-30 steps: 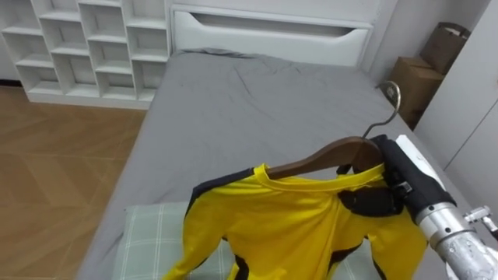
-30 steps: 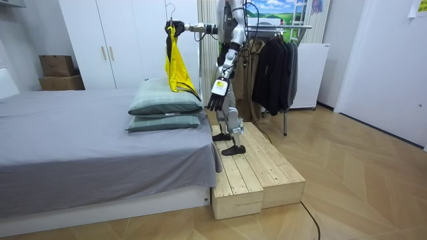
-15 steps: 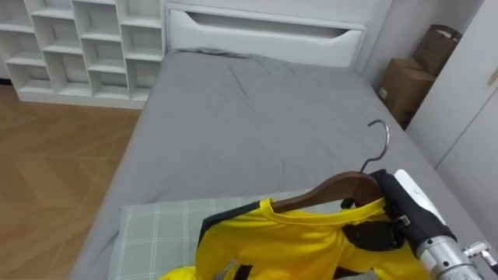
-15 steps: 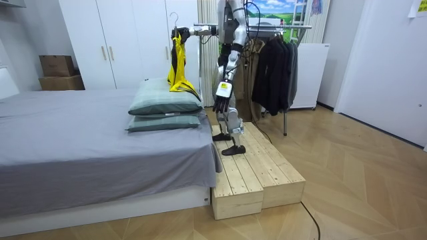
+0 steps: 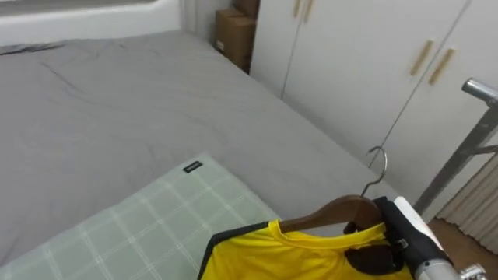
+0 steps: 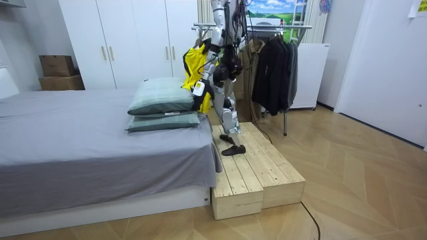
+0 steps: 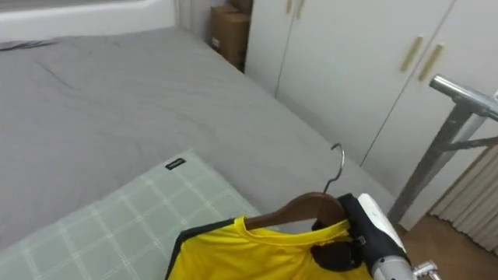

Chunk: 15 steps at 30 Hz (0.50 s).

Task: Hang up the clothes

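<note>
The right hand (image 5: 393, 237), fingers curled round a dark wooden hanger (image 5: 327, 214), holds the yellow shirt (image 5: 311, 253) above a corner of the green checked pillow (image 5: 148, 225). White wardrobe doors (image 5: 350, 54) and a grey metal rail (image 5: 475, 148) stand just beyond. The left hand (image 6: 198, 99) hangs low.

Robot's turned from bed (image 6: 80, 143) twd wardrobe (image 5: 350, 62) & rack (image 6: 270, 27). Yellow shirt (image 6: 191, 60), on hanger (image 5: 331, 216) in right hand (image 5: 393, 233), swung off pillows (image 6: 163, 100).
</note>
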{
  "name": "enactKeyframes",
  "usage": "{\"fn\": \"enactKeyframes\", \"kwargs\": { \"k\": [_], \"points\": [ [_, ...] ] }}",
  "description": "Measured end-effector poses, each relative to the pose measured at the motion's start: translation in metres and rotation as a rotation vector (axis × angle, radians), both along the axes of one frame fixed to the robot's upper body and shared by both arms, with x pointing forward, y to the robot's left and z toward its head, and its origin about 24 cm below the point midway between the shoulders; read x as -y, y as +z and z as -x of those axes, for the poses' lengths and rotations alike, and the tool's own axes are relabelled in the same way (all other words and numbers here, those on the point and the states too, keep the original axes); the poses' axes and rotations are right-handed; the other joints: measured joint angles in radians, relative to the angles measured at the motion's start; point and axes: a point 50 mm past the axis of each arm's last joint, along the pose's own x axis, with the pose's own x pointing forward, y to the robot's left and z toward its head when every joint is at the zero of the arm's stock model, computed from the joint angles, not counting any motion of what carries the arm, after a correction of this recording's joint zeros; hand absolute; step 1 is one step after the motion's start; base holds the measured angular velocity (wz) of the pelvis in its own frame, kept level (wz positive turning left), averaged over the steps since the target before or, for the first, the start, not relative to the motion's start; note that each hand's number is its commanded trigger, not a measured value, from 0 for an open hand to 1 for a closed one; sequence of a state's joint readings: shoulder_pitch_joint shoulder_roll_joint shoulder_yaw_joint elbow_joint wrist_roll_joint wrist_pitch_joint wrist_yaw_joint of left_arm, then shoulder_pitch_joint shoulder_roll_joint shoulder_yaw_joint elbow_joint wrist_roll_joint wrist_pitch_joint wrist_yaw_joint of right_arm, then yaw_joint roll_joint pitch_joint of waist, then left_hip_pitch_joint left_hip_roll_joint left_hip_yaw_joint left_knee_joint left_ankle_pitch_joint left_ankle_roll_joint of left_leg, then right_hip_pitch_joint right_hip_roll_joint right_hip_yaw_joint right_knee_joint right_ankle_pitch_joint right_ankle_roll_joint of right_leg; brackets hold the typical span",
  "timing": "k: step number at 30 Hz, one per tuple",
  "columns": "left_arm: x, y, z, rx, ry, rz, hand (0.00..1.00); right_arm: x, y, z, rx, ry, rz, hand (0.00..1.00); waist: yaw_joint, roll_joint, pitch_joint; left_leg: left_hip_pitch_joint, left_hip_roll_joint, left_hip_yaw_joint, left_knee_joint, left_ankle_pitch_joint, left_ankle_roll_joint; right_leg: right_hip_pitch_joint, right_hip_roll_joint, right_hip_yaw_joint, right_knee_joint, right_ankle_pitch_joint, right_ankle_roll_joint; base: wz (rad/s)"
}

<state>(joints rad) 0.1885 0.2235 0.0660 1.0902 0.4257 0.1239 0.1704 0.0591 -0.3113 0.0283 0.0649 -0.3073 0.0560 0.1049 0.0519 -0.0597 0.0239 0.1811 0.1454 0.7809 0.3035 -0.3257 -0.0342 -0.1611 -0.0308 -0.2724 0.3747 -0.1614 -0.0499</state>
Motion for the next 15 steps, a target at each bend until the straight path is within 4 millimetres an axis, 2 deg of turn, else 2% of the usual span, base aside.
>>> {"fn": "enactKeyframes", "kwargs": {
  "k": [2, 3, 4, 5, 6, 7, 8, 9, 10, 11, 12, 14, 15],
  "points": [
    [-0.004, 0.001, 0.002, -0.023, 0.019, -0.008, 0.00, -0.004, 0.005, -0.005, 0.025, 0.017, 0.000, 1.00, -0.002, -0.002, -0.0012, -0.022, 0.040, 0.012, 0.105, 0.000, -0.001, 0.000, 0.005, -0.044, 0.005, -0.010, -0.022, -0.43],
    [-0.004, 0.001, 0.003, -0.028, 0.021, -0.010, 0.00, -0.004, 0.007, -0.006, 0.033, 0.022, 0.005, 1.00, -0.002, -0.001, -0.0016, -0.029, 0.052, 0.010, 0.137, 0.000, -0.001, 0.001, 0.006, -0.048, 0.007, -0.014, -0.028, -0.35],
    [-0.005, 0.001, 0.003, -0.034, 0.022, -0.016, 0.00, -0.006, 0.011, -0.010, 0.050, 0.031, 0.011, 1.00, -0.009, 0.000, -0.0015, -0.052, 0.081, -0.005, 0.225, 0.000, -0.001, 0.003, 0.016, -0.039, 0.012, -0.022, -0.040, -0.41],
    [-0.007, 0.002, 0.003, -0.037, 0.024, -0.023, 0.00, -0.008, 0.014, -0.014, 0.065, 0.039, 0.013, 1.00, -0.015, 0.001, -0.0012, -0.075, 0.110, -0.045, 0.310, 0.006, -0.008, 0.001, 0.026, -0.024, 0.028, -0.033, -0.052, -0.46],
    [-0.008, 0.002, 0.003, -0.041, 0.025, -0.027, 0.00, -0.008, 0.016, -0.015, 0.071, 0.042, 0.016, 1.00, -0.015, 0.002, -0.0016, -0.085, 0.120, -0.073, 0.346, 0.013, -0.014, 0.001, 0.036, -0.007, 0.036, -0.038, -0.058, -0.64],
    [-0.009, 0.003, 0.005, -0.060, 0.035, -0.036, 0.00, -0.012, 0.018, -0.018, 0.082, 0.056, 0.035, 1.00, -0.017, -0.003, -0.0038, -0.112, 0.130, -0.141, 0.416, 0.040, -0.014, 0.002, 0.046, 0.033, 0.048, -0.048, -0.067, -0.79],
    [-0.009, 0.003, 0.006, -0.075, 0.041, -0.042, 0.00, -0.014, 0.020, -0.020, 0.091, 0.068, 0.062, 1.00, -0.019, -0.008, -0.0070, -0.154, 0.136, -0.214, 0.500, 0.090, -0.011, 0.005, 0.064, 0.082, 0.054, -0.053, -0.076, -0.88],
    [-0.008, 0.002, 0.007, -0.082, 0.044, -0.043, 0.00, -0.016, 0.021, -0.022, 0.096, 0.072, 0.071, 1.00, -0.017, -0.009, -0.0068, -0.179, 0.134, -0.249, 0.534, 0.112, -0.008, 0.008, 0.070, 0.105, 0.057, -0.053, -0.083, -0.96],
    [-0.005, 0.001, 0.007, -0.089, 0.048, -0.043, 0.00, -0.018, 0.022, -0.023, 0.106, 0.070, 0.080, 1.00, -0.016, -0.012, -0.0064, -0.214, 0.117, -0.326, 0.552, 0.107, 0.002, 0.010, 0.078, 0.145, 0.057, -0.049, -0.090, -1.05],
    [-0.003, 0.001, 0.008, -0.094, 0.051, -0.047, 0.00, -0.020, 0.022, -0.023, 0.108, 0.074, 0.084, 1.00, -0.012, -0.014, -0.0060, -0.248, 0.079, -0.404, 0.536, 0.089, 0.002, 0.008, 0.088, 0.187, 0.055, -0.043, -0.096, -1.04],
    [-0.002, 0.000, 0.009, -0.099, 0.052, -0.048, 0.00, -0.021, 0.022, -0.023, 0.109, 0.076, 0.084, 1.00, -0.011, -0.015, -0.0059, -0.267, 0.064, -0.436, 0.520, 0.086, -0.002, 0.008, 0.094, 0.205, 0.053, -0.041, -0.097, -1.04],
    [0.001, -0.001, 0.008, -0.093, 0.054, -0.047, 0.00, -0.027, 0.023, -0.025, 0.111, 0.098, 0.081, 1.00, -0.010, -0.018, -0.0051, -0.313, 0.006, -0.569, 0.396, 0.084, -0.011, 0.002, 0.119, 0.292, 0.052, -0.034, -0.094, -1.11],
    [0.002, -0.001, 0.008, -0.091, 0.054, -0.048, 0.00, -0.029, 0.024, -0.026, 0.114, 0.107, 0.079, 1.00, -0.010, -0.019, -0.0051, -0.314, -0.011, -0.594, 0.350, 0.085, -0.012, -0.001, 0.126, 0.318, 0.050, -0.032, -0.098, -1.21]
  ]
}}
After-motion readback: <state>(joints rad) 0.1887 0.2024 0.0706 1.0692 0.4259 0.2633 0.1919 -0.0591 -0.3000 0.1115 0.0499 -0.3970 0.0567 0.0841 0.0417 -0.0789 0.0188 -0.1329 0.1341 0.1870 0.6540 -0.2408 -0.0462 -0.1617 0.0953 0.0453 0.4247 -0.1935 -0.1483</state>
